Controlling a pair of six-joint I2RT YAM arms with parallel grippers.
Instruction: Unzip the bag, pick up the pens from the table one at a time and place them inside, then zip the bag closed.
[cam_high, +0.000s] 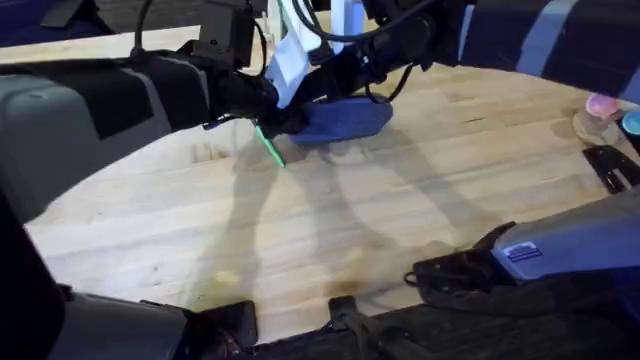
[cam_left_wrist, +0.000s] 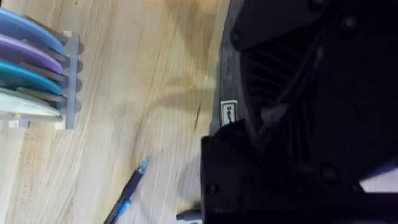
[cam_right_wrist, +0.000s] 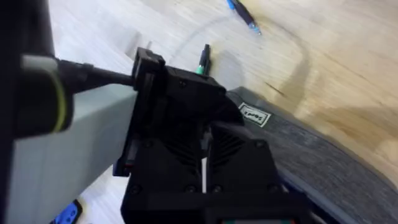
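Two arms over bag (cam_high: 345, 120); green pen (cam_high: 271, 147) beside it; both hands shut.

Arm links: grey casings with black joints. Black cables run along the upper links. White-and-blue label on the right arm (cam_high: 560, 245). Ribbed black housing (cam_right_wrist: 211, 155) at the wrist.

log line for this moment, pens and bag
green pen: on table beside bag | blue pen: on table | both arms: at bag | zipper: hidden
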